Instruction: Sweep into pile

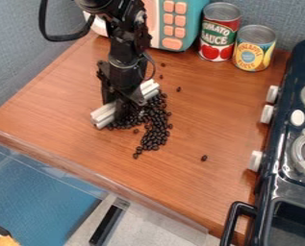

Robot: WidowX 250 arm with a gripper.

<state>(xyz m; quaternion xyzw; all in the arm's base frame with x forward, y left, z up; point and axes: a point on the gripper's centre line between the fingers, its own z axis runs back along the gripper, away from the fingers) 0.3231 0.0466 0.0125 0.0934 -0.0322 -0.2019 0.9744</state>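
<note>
Dark beans (156, 127) lie heaped against the right side of a white bar (103, 115), which the gripper (125, 111) clasps between its fingers, a few beans scattered farther right. Behind stand a red-labelled can (219, 32) picturing tomatoes, then a yellow-and-blue-labelled can (253, 49), both silver-topped.

Dark beans (156, 126) lie strewn beside a white bar (104, 114).

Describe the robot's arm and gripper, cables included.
The arm is black, with blocky joints and a rounded tube-like section. A thick black cable loops beside it; a thinner dark cable curves near the gripper, which is black too.
</note>
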